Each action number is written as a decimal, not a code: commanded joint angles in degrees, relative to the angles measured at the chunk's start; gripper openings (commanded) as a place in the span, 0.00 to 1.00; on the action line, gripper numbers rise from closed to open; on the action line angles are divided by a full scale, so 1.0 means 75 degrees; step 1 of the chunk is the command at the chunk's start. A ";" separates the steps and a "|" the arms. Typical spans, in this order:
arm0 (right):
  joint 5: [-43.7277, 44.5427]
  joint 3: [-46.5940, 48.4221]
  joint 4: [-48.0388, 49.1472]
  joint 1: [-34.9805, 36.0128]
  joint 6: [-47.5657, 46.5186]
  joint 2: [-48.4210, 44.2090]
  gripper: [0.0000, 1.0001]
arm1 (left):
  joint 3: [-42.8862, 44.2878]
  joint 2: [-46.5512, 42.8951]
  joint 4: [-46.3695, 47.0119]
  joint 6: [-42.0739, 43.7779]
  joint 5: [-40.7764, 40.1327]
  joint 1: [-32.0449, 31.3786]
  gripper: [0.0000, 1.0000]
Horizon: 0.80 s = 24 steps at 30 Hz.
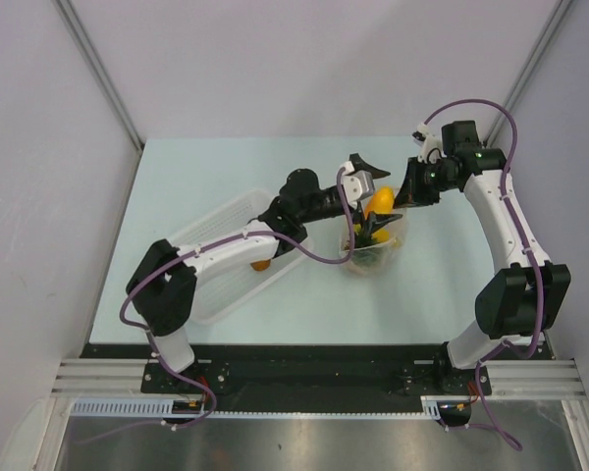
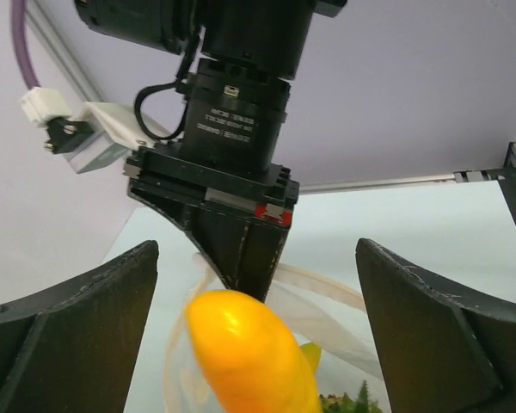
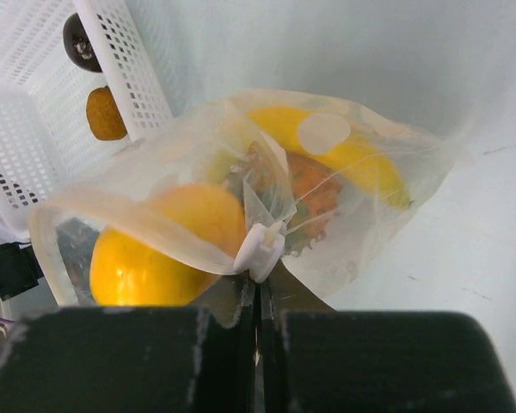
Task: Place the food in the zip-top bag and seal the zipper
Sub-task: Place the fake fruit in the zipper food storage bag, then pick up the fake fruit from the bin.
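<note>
The clear dotted zip-top bag [image 1: 375, 251] stands open at mid-table. It holds the orange pineapple [image 3: 314, 194] and the yellow banana [image 3: 365, 163]. A yellow-orange fruit [image 1: 378, 202] sits in its mouth, also in the left wrist view [image 2: 249, 353] and the right wrist view [image 3: 159, 254]. My left gripper [image 1: 366, 177] is open just above the mouth, its fingers [image 2: 86, 318] wide on both sides of that fruit and not touching it. My right gripper [image 3: 260, 297] is shut on the bag's edge beside the white zipper slider [image 3: 260, 248]. The whitish zipper strip [image 2: 331, 292] curves round the mouth.
The white perforated basket [image 1: 221, 221] lies left of the bag, under my left arm. It holds an orange piece [image 3: 106, 112] and a dark brown round fruit [image 3: 82, 41]. The orange piece also shows in the top view [image 1: 261, 263].
</note>
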 commanded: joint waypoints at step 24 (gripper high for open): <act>0.0658 0.0708 0.0002 0.0490 -0.0705 0.0040 0.00 | -0.1579 -0.3005 -0.7497 0.1582 -0.0930 0.4218 0.84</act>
